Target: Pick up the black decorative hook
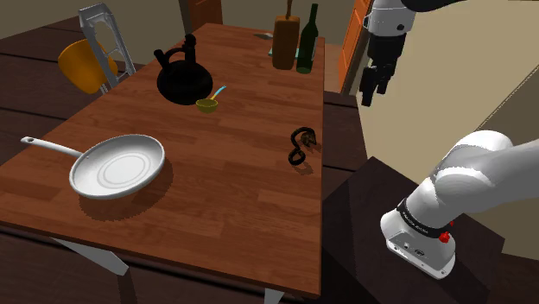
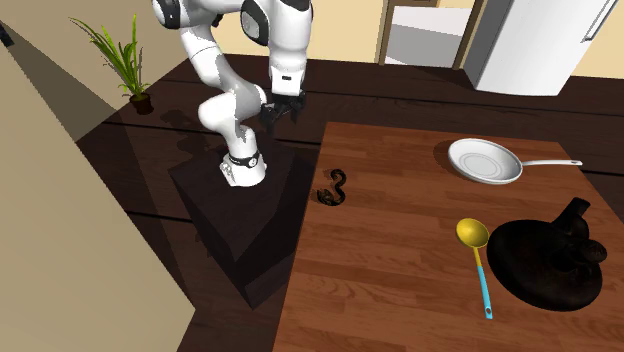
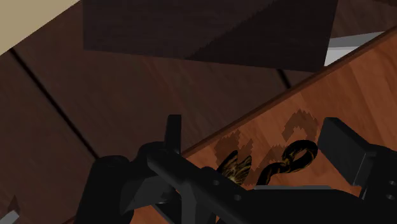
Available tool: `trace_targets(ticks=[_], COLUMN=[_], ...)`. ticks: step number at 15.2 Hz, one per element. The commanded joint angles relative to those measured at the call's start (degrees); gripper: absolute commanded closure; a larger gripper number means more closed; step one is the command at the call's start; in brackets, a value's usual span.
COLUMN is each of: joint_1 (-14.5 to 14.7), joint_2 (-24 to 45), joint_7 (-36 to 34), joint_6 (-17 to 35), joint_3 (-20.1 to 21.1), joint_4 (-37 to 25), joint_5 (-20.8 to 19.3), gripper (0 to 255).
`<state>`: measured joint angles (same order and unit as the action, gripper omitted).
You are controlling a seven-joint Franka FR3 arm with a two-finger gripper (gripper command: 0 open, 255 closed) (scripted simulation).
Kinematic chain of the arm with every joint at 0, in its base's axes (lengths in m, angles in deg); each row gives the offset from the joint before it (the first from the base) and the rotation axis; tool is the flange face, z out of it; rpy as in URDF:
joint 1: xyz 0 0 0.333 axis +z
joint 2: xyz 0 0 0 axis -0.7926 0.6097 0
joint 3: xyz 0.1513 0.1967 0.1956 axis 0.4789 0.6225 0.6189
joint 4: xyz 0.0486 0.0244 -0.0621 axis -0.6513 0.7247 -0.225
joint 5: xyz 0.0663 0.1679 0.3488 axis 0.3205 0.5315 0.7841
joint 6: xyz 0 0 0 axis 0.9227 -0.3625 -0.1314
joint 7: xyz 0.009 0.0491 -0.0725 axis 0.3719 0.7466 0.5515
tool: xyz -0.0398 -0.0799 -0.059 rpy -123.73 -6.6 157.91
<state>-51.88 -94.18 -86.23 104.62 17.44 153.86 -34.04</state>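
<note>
In the shoulder view, the dark stand [image 1: 373,205] is nearest and carries the white arm. Its black tool [image 1: 371,93] hangs high beside the wooden worktop [image 1: 233,186], past the edge, with its fingers apart and clasping nothing. The black decorative hook [image 1: 300,147] lies on the worktop close to the edge facing the stand, well apart from the tool. A white pan [image 1: 117,166] sits towards the shoulder view's left. Farther on, a yellow ladle [image 1: 207,104] with a blue handle lies just beside a black kettle [image 1: 183,79]. At the far end a green bottle [image 1: 307,41] and a brown block [image 1: 285,45] stand side by side.
</note>
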Motion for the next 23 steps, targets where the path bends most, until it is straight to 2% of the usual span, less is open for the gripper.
trace_targets(ticks=[1,6,11,14,17,18,23], joint_1=[0.0,-0.5,-2.0,-4.2,-8.2,-9.5,-10.9], joint_2=[0.0,-0.3,4.3,9.4,15.8,17.5,20.8], joint_7=[0.0,-10.7,-22.3,-30.4,-40.1,-42.8,-45.3], joint_6=[0.0,14.1,29.1,38.2,46.5,48.3,52.9], joint_3=[0.0,6.5,13.8,18.8,24.4,25.9,27.4], joint_4=[0.0,8.6,14.0,15.4,15.4,15.1,16.7], joint_5=[0.0,1.2,0.7,-1.4,-5.9,-7.5,-9.6], gripper=[0,0,0,0,0,0,0])
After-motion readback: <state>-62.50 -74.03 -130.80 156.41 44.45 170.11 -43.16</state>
